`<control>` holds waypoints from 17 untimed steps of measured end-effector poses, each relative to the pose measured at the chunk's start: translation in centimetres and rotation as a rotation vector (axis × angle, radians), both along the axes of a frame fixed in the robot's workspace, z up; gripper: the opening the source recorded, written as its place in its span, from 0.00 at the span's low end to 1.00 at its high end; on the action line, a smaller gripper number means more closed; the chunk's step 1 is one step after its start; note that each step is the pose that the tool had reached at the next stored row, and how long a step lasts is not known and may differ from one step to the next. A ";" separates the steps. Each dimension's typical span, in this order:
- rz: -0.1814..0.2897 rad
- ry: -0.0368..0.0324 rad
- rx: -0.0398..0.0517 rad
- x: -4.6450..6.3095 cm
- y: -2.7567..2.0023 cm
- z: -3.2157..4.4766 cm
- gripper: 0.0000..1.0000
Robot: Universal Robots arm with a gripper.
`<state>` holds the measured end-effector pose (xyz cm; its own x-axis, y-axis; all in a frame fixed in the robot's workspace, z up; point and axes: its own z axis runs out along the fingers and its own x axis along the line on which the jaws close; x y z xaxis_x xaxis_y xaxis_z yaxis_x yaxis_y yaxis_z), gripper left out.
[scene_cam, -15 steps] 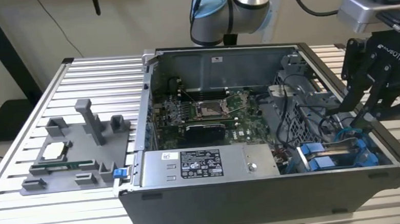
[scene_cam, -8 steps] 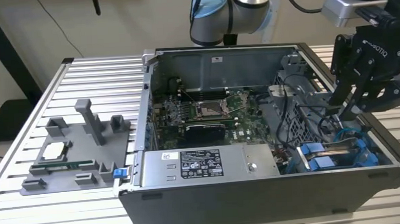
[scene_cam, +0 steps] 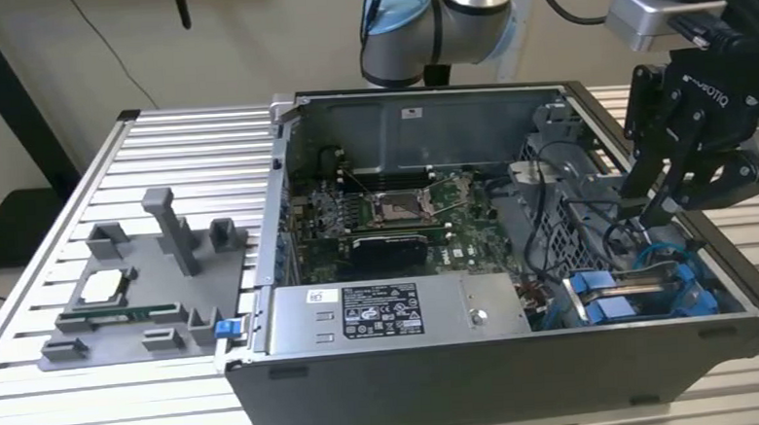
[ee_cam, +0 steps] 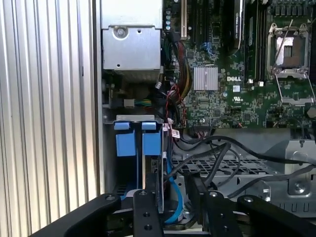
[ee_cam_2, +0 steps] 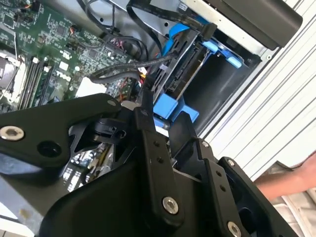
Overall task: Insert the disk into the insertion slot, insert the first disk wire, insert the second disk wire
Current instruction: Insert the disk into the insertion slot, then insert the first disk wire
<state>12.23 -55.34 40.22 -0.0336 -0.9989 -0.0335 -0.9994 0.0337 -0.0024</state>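
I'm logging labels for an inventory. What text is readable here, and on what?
The sticker on the power-supply box: print too small to read.
The motherboard: a maker's logo and fine print, not quoted.
The end effector: a maker's mark on its body, not quoted.

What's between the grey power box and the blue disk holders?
A bundle of coloured wires fills the gap between power supply and blue carriers in the exterior view.
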 end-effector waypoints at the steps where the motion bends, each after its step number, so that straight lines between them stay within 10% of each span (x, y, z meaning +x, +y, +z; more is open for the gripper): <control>1: 0.000 0.0000 0.0000 0.0 0.00 0.00 1.00; 11: 0.000 -0.0006 0.0001 0.0 0.85 -0.24 1.00; 17: 0.004 -0.0133 0.0000 0.0 1.17 -1.01 1.00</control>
